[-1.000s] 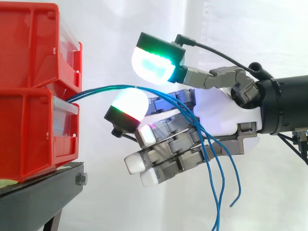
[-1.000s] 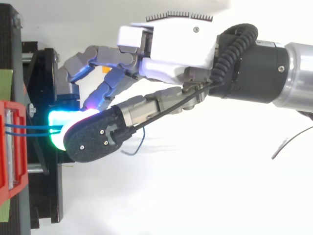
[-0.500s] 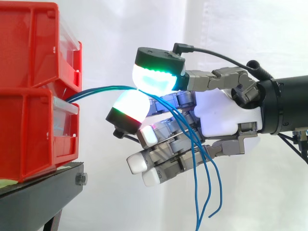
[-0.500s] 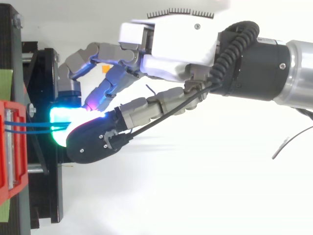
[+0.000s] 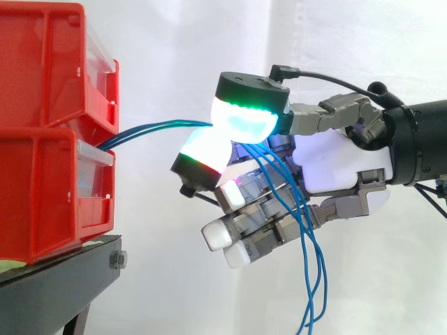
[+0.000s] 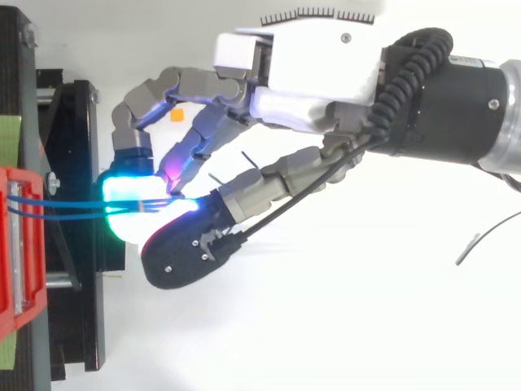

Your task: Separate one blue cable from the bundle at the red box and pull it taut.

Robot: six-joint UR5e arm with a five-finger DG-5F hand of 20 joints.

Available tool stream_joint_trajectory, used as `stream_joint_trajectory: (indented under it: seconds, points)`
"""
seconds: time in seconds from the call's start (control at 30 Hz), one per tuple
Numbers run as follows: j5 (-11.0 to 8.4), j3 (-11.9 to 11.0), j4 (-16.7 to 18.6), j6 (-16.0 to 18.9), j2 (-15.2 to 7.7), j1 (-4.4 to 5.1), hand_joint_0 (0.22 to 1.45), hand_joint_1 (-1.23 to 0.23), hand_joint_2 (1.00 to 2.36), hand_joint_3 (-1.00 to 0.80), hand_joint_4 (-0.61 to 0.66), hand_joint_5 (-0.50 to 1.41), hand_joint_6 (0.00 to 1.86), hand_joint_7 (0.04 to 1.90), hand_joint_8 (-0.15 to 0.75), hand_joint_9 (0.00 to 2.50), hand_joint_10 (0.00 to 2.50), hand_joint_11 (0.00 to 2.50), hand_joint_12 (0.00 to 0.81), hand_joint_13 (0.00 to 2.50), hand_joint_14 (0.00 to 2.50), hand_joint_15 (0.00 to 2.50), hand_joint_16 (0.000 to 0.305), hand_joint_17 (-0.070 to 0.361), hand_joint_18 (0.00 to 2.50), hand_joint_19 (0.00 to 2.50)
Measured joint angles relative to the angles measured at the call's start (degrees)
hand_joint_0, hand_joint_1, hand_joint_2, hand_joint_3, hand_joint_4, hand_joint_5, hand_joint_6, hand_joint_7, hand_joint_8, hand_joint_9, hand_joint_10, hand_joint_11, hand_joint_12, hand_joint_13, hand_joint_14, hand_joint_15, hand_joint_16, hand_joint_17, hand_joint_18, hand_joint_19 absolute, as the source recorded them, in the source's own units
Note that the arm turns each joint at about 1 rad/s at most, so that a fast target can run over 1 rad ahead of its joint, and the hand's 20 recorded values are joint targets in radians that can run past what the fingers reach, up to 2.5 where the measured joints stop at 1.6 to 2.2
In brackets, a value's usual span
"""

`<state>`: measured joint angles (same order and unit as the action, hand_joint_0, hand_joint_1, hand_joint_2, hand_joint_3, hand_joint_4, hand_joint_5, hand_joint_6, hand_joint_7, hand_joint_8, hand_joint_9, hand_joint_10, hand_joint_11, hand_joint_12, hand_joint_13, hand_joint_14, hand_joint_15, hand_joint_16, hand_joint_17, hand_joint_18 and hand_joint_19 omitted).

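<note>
A white curtain [image 5: 209, 42] hangs behind the work, and at the left two red plastic bins, the upper bin [image 5: 49, 63] stacked on the lower bin [image 5: 49, 195], sit on a black metal stand [image 5: 56, 286]. A bundle of thin blue cables [image 5: 154, 128] comes out at the front of the bins, where the upper one meets the lower, and runs right in a shallow arc across the open gap to the robot's white and grey hand [image 5: 335, 164]. The fingers are clenched on the cables: a pad glowing green and cyan [image 5: 248, 118] presses down from above against a pad glowing white and red [image 5: 206, 150] below, with the strands pinched between them. How many strands lie in the pinch cannot be told. Past the pinch the cables fall across the palm and hang loose below the hand, their ends dropping out of the side view's lower edge. The other fingers curl under the palm, apart from the bins. From above, the cables [image 6: 73, 208] cross from the bin's rim [image 6: 16, 244] over the stand [image 6: 77, 163] into the glowing pads, nearly straight, and the hand [image 6: 317, 77] reaches in from the right
</note>
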<state>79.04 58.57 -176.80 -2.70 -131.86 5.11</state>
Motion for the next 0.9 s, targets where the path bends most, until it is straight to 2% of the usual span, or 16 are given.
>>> stream_joint_trajectory:
  seconds: [0.2, 0.27, 0.33, 0.43, 0.47, 0.6, 0.67, 0.77, 0.9]
  points:
    - [0.06, 0.0, -2.31, -0.32, 0.72, 0.02, 0.76, -0.9, 1.0, -0.45, -0.07, -0.18, 0.92, 1.19, 0.293, 0.9, 0.02, 0.74, 0.351, 0.77, 0.02, 0.43, 0.034, 0.077, 0.65, 0.43]
    - [0.14, -0.01, -2.83, -0.4, 0.83, 0.06, 0.72, -0.89, 1.0, -0.5, 0.02, -0.18, 0.92, 1.11, 0.291, 0.9, 0.02, 0.75, 0.351, 0.77, 0.02, 0.42, 0.034, 0.076, 0.64, 0.44]
    - [0.28, 0.0, -3.09, -0.44, 0.88, 0.11, 0.63, -0.85, 1.0, -0.5, 0.06, -0.18, 0.91, 1.08, 0.29, 0.91, 0.02, 0.76, 0.351, 0.77, 0.02, 0.44, 0.034, 0.077, 0.64, 0.46]
    - [0.48, 0.0, -3.23, -0.46, 0.92, 0.15, 0.54, -0.77, 1.0, -0.5, 0.07, -0.17, 0.9, 1.07, 0.302, 0.92, 0.02, 0.74, 0.364, 0.78, 0.02, 0.44, 0.036, 0.082, 0.64, 0.47]
    - [0.52, 0.01, -3.25, -0.46, 0.93, 0.15, 0.52, -0.68, 1.0, -0.5, 0.08, -0.17, 0.89, 1.04, 0.31, 0.94, 0.02, 0.75, 0.372, 0.78, 0.02, 0.43, 0.038, 0.085, 0.65, 0.48]
    - [0.57, 0.0, -3.27, -0.46, 0.96, 0.1, 0.53, -0.5, 1.0, -0.5, 0.08, -0.16, 0.87, 1.03, 0.315, 0.97, 0.02, 0.73, 0.37, 0.8, 0.02, 0.44, 0.038, 0.085, 0.65, 0.49]
    - [0.58, -0.01, -3.28, -0.46, 0.95, 0.11, 0.56, -0.46, 1.0, -0.5, 0.07, -0.16, 0.86, 1.05, 0.31, 0.98, 0.02, 0.72, 0.363, 0.8, 0.02, 0.44, 0.036, 0.081, 0.65, 0.5]
    - [0.59, -0.01, -3.28, -0.44, 0.94, 0.11, 0.62, -0.49, 1.0, -0.47, 0.06, -0.16, 0.85, 1.07, 0.308, 0.99, 0.02, 0.74, 0.355, 0.8, 0.02, 0.44, 0.035, 0.078, 0.65, 0.5]
    - [0.59, -0.03, -3.28, -0.44, 0.92, 0.12, 0.6, -0.57, 1.01, -0.34, 0.06, -0.16, 0.86, 1.12, 0.315, 0.98, 0.02, 0.74, 0.36, 0.8, 0.02, 0.45, 0.035, 0.079, 0.65, 0.5]
